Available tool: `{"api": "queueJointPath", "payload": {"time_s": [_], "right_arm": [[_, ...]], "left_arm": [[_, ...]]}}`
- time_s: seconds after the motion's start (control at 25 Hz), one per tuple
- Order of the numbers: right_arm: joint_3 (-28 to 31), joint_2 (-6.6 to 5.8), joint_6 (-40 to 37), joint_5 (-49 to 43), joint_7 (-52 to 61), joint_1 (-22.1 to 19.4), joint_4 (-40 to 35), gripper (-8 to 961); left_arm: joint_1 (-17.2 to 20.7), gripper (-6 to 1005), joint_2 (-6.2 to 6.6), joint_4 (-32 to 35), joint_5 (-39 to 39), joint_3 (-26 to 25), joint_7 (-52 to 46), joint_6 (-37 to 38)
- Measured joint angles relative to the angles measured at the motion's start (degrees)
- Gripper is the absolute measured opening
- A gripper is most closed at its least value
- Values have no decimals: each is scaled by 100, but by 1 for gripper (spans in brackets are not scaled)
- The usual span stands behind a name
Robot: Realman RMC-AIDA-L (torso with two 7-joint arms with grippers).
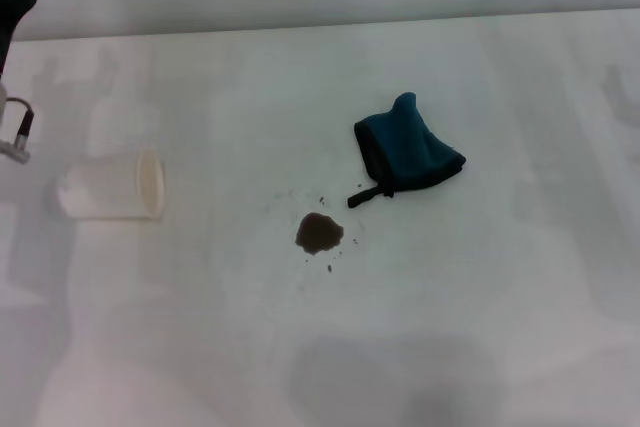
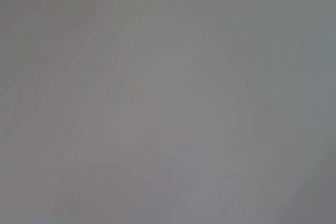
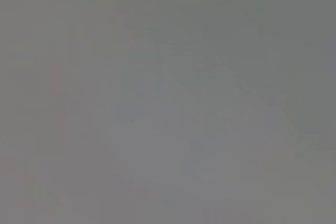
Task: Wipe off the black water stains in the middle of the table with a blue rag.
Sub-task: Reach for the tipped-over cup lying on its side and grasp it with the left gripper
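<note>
The stains point(image 1: 319, 233) are seen near the middle of the white tabletop point(image 1: 480, 327), as a dark blotch ringed by tiny specks. The rag point(image 1: 408, 150) is bunched in a loose heap just beyond and to the right of them, near but not touching; its black loop tag is turned toward the blotch. A white paper cup point(image 1: 112, 185) is lying on its side well to the left, its mouth turned toward the stains, which suggests it as the source of the spill.

Only a part of the left arm point(image 1: 14, 7) is seen, at the far left edge in the head view, clear of the work; its fingers are not shown, so their state cannot be told. The right gripper is not seen at all. Both wrist views are filled by a plain grey surface, with nothing to be made out.

The task is judged not yet begun: the rag is ungrasped and the blotch is whole. The raised fold of the rag offers the easiest purchase, and the right arm is probably better placed for it.
</note>
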Motion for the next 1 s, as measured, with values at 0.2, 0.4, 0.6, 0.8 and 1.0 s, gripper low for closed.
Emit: {"api": "queueJointPath", "payload": {"time_s": [0.2,0.4,0.6,0.8,1.0], "right_arm": [[-44,12,-124,-38,-52,156,113,841],[-45,16,-261,-41,-53,317,175,841],[-47,31,-413,-41,-41,383,272,840],[-54,34,-345,-43,-32,366,374,840],[-135,8,8,-105,-45,248,306,840]], "left_arm": [[-48,864,4,-12,2,4,3,-195],[194,864,-4,61,2,51,-36,-261],[443,864,44,-23,-34,8,-67,-155],[569,861,75,-107,-49,-65,-154,275],[759,862,178,-311,16,-471,-780,483]]}}
